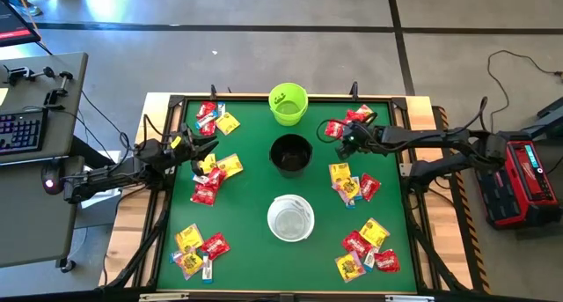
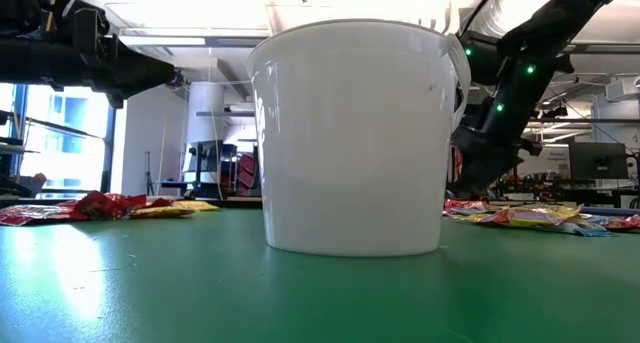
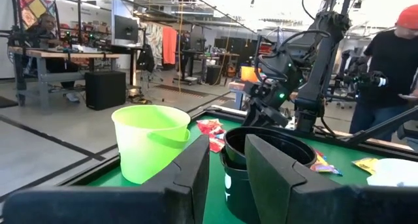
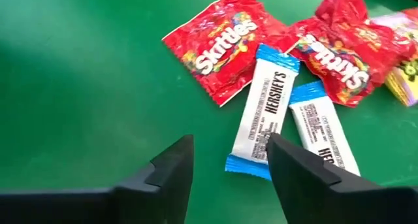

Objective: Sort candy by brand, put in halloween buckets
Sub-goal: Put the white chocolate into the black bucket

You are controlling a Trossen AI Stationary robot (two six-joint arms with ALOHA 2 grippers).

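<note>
The right gripper (image 4: 225, 162) hangs low over the green mat (image 1: 246, 205) near the far right candy pile, fingers parted and empty, just above a blue-and-white Hershey's bar (image 4: 264, 110) beside red Skittles packs (image 4: 219, 44). The left gripper (image 3: 227, 165) waits at the left, fingers narrowly apart, seemingly holding nothing. The green (image 1: 288, 103), black (image 1: 290, 155) and white (image 1: 290, 217) buckets line the middle.

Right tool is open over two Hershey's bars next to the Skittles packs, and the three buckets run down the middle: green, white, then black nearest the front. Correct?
Not quite. The order is wrong: the high view shows the green bucket, then the black bucket, with the white bucket nearest the front. The rest holds: the right tool is open over the Hershey's bars beside the Skittles packs.
</note>
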